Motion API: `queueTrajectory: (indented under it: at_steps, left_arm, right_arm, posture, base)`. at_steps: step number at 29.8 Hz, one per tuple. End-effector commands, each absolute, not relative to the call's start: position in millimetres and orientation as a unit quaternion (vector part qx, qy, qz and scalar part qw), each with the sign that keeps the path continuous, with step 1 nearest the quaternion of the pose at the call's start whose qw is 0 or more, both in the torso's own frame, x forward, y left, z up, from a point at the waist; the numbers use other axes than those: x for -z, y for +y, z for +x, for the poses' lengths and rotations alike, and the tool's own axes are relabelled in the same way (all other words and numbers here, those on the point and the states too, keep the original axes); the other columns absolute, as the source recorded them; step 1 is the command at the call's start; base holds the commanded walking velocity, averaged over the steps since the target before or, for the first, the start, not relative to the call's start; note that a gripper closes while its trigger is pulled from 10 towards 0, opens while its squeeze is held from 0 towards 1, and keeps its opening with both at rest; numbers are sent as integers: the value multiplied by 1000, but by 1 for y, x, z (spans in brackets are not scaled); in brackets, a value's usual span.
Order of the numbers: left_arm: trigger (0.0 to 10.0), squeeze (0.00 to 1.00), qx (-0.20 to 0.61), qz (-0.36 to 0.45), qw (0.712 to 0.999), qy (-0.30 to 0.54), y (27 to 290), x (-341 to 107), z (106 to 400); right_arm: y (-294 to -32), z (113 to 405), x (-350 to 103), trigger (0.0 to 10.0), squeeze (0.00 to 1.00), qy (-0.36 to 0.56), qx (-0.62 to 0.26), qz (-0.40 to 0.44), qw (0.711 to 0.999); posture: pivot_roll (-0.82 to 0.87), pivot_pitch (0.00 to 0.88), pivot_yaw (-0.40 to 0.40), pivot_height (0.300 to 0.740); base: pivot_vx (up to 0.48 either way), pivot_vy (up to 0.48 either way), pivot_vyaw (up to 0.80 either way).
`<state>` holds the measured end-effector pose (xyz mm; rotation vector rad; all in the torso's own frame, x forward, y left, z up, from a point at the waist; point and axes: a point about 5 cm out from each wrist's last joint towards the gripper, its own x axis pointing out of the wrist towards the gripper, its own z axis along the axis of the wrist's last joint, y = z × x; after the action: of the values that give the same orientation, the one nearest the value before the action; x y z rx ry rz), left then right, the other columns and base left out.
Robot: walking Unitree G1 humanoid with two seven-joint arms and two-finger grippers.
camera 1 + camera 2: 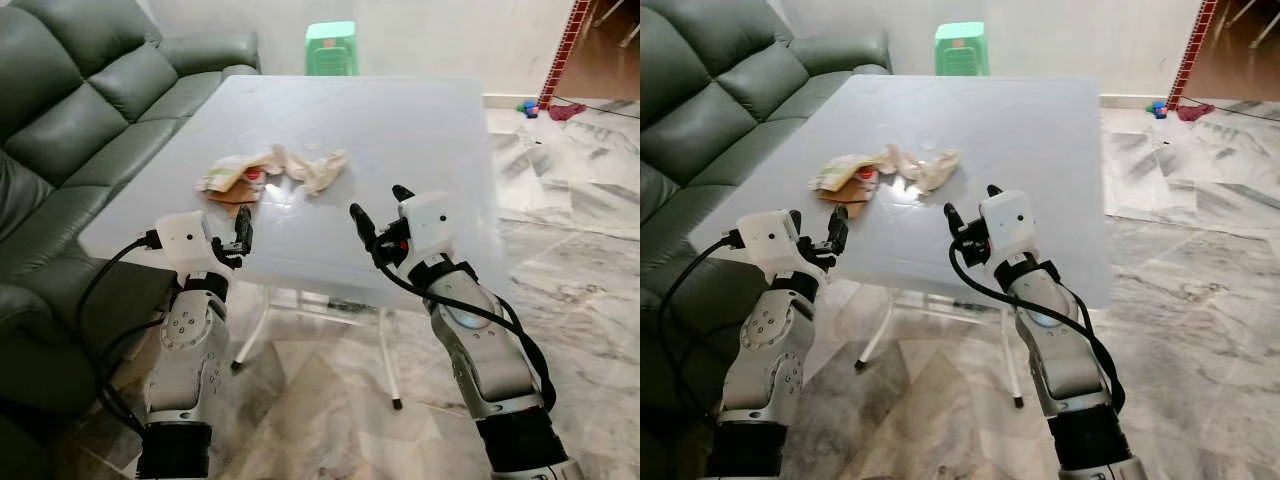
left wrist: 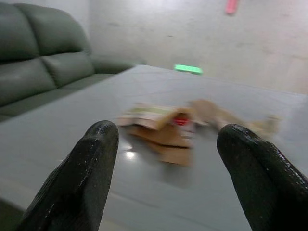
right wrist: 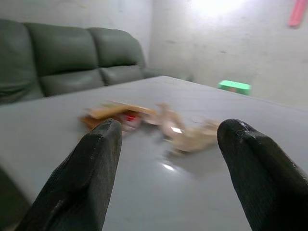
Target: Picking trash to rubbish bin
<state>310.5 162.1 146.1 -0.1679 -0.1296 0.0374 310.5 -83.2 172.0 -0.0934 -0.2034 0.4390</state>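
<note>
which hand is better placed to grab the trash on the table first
Left, probably. The left hand is open at the table edge directly before the trash pile; the right hand, also open, sits off to the side.

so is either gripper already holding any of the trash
No, both the left gripper and right gripper are open short of the trash on the table.

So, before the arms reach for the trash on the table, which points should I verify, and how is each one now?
1. Left gripper fingers open: ok.
2. Right gripper fingers open: ok.
3. Both grippers hold nothing: ok.
4. Trash pile lies on the table, ahead of both grippers: ok.
5. Fingers touch the trash: not ok, they are apart from it.
6. Rubbish bin located: cannot tell.
</note>
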Motion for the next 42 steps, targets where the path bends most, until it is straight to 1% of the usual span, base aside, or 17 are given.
queueTrajectory:
  at_steps: [1,6,8,13,16,17,23,42]
  left_arm:
    - [10000,0,-13,-77,995,-69,159,-149,312]
    - [10000,0,4,-55,996,-73,155,-153,314]
    - [10000,0,10,-60,995,-75,154,-154,314]
    - [10000,0,-8,-24,997,-78,159,-155,314]
    - [10000,0,0,-47,996,-82,161,-156,313]
    - [10000,0,0,-59,995,-86,163,-158,313]
    - [10000,0,-5,-62,994,-88,162,-159,314]
    - [10000,0,-10,-70,994,-78,161,-155,313]
  right_arm:
    - [-86,311,-176,10000,0,-108,-215,-50,969]
    - [-86,311,-176,10000,0,-108,-214,-49,970]
    - [-86,311,-176,10000,0,-108,-214,-49,970]
    - [-86,311,-178,10000,0,-112,-214,-50,969]
    - [-87,312,-180,10000,0,-113,-215,-51,969]
    - [-87,312,-180,10000,0,-115,-218,-51,968]
    - [-83,311,-182,10000,0,-118,-237,-58,963]
    - [-83,308,-179,10000,0,-114,-243,-61,961]
  posture:
    - [-51,59,51,740]
    - [-49,59,51,740]
    - [-49,59,51,740]
    - [-49,59,51,740]
    - [-48,59,51,740]
    - [-49,59,52,740]
    - [-52,60,52,740]
    - [-53,67,49,740]
  base:
    - [0,0,0]
    - [0,0,0]
    - [0,0,0]
    - [0,0,0]
    - [0,0,0]
    - [382,0,0]
    - [472,0,0]
    - [464,0,0]
